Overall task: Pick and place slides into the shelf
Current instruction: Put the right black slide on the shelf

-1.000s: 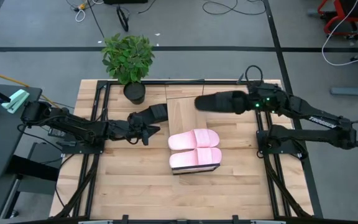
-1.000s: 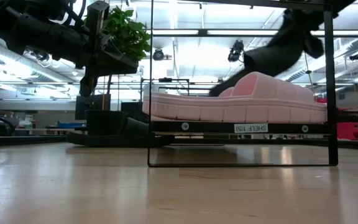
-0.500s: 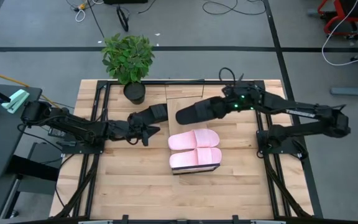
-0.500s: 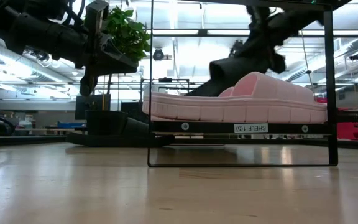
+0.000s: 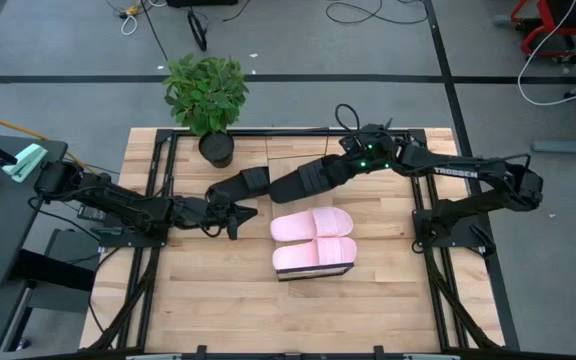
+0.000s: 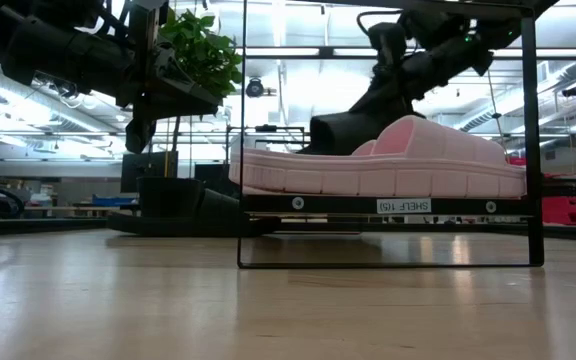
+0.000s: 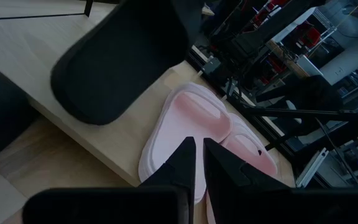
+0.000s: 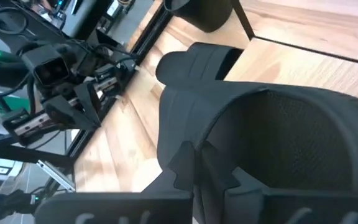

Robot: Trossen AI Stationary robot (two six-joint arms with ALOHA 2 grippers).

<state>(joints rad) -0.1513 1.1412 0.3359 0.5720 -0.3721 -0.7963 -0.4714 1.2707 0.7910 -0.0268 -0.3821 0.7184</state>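
Nearest the front edge of the light wooden counter [image 5: 218,290], the two pale pink open-toe slides [image 5: 313,238] lay side by side on the near end of the long narrow light-wood shelf with thin black edging [image 5: 296,180]; in the low view they rested on its upper board, above a small label. To the left of that shelf, the left gripper [image 5: 234,216] hung just off the shelf's left edge, its fingers [image 7: 185,163] drawn nearly together and clasping nothing. Farther back along the shelf, the right gripper [image 5: 340,166] clenched a black wide-strapped slide [image 5: 303,182], held above the shelf's boards behind the pink pair, heel toward the left. A second black slide [image 5: 243,183] lay beside the shelf's left edge, touching the carried one in the overhead view. Beyond the shelf's far end, a green leafy plant in a dark pot [image 5: 208,98] stood at the counter's back edge.
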